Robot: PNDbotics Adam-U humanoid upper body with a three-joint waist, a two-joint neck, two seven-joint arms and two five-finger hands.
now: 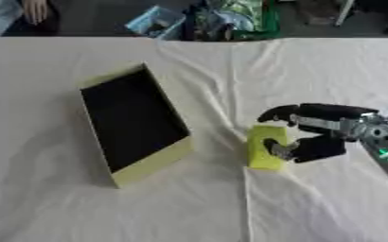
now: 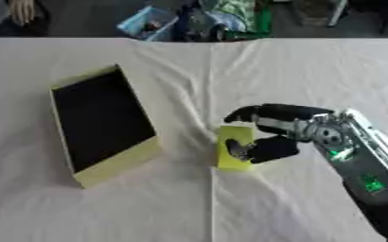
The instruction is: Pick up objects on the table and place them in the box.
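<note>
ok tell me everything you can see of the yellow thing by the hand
The yellow object is a small flat rectangular block, plain yellow-green, possibly a sponge. It lies on the white tablecloth to the right of the open yellow box, apart from it. The right hand reaches over it from the right, fingers curled above its far end and thumb at its near part, seemingly closing on it. It is not yet lifted.

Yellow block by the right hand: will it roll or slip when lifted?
The yellow block looks flat-sided, so rolling seems unlikely. It may be soft and light, perhaps a sponge. The right robot hand curls around its edge; the wrinkled cloth might drag.
</note>
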